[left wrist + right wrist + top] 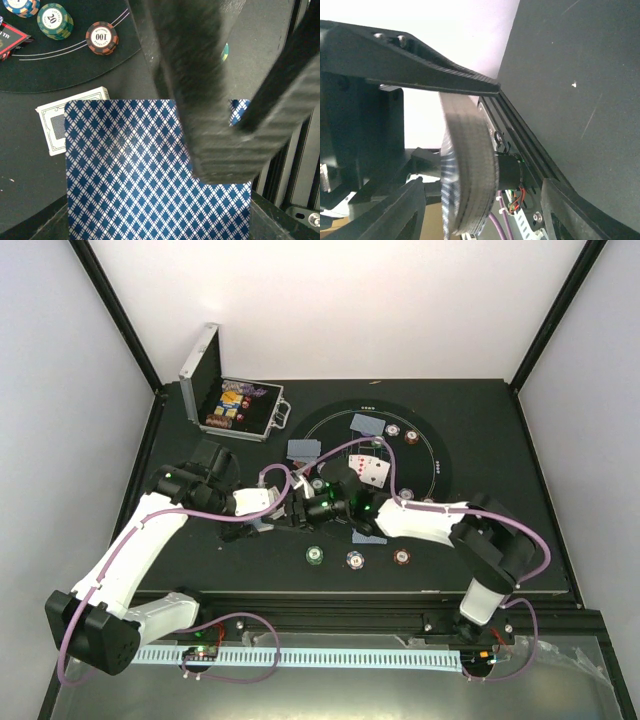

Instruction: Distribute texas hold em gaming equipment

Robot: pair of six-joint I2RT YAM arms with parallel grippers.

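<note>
The deck of cards (150, 175), blue-diamond backs up, is off the counter (480, 420), held in the air over its near-middle. The left pincer (285, 510) is clamped tight on it. The right pincer (306, 508) meets it head-on from the other side, w/ its fingers straddling the deck and one lying over the top card. In the right wrist view the deck shows edge-on w/ the upper finger touching its edge. I can't tell whether that pincer actually nips anything yet; its jaws stand part-way, neither wide nor narrow.

Around that, face-down cards (304, 448) lie at the left rim of the round mat (430, 480), w/ more at the far side (365, 423) and near side (368, 537). Face-up cards (370, 468) sit in the ctr. A green chip (315, 555), a blue-white chip (354, 560) and a dark red chip (402, 557) line the near edge. The silver case (200, 370) stands open at the far-left corner.

This looks like the dealing step, i.e. peeling cards off the deck for another seat. The next move prob. needs the right pincer to catch only the top card or two and slide them off while the left holds firm. Then it carries them to a seat that lacks cards.
</note>
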